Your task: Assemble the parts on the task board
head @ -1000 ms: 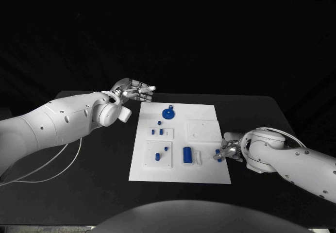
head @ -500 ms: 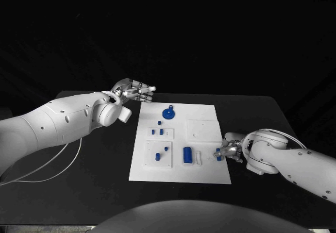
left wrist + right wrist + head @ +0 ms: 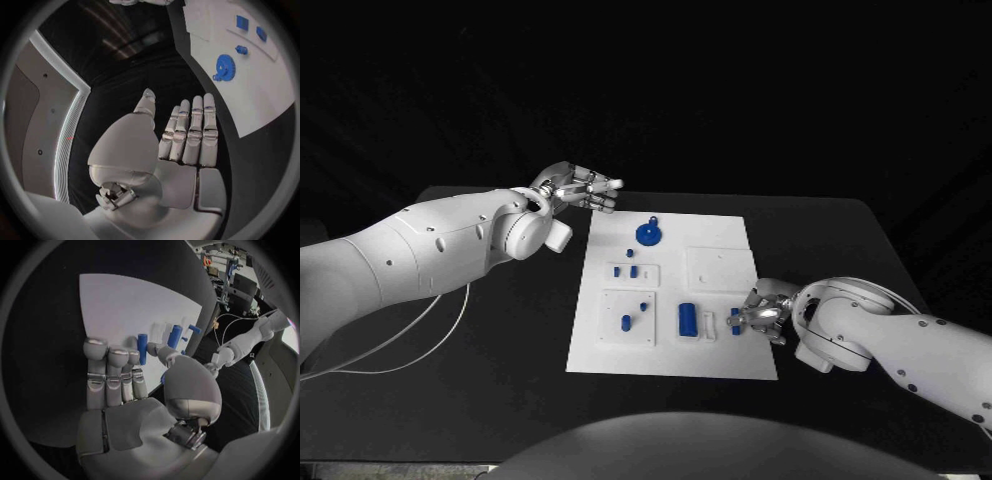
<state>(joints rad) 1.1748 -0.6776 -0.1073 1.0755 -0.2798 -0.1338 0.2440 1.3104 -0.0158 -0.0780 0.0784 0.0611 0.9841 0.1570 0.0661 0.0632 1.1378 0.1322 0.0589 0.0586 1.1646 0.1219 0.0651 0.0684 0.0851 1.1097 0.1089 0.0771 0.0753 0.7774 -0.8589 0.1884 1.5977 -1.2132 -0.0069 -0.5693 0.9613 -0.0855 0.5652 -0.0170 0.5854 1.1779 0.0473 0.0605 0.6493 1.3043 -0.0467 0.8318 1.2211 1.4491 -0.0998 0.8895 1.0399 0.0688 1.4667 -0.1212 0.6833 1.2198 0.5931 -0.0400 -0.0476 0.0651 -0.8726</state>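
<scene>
While the left hand (image 3: 578,187) hovers spread and empty at the task board's (image 3: 718,360) upper-left corner, the right hand (image 3: 762,313) apparently pinches a blue peg (image 3: 142,348) over its lower-right area.

Smooth white arm shells dotted with small dark screws end in silver segmented-fingered hands: left hand (image 3: 577,187), right hand (image 3: 764,313).

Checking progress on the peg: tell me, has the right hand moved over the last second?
Yes. In the head view the right hand, pinching a small blue part, has moved leftward over the task board, nearer the blue cylinder.
</scene>
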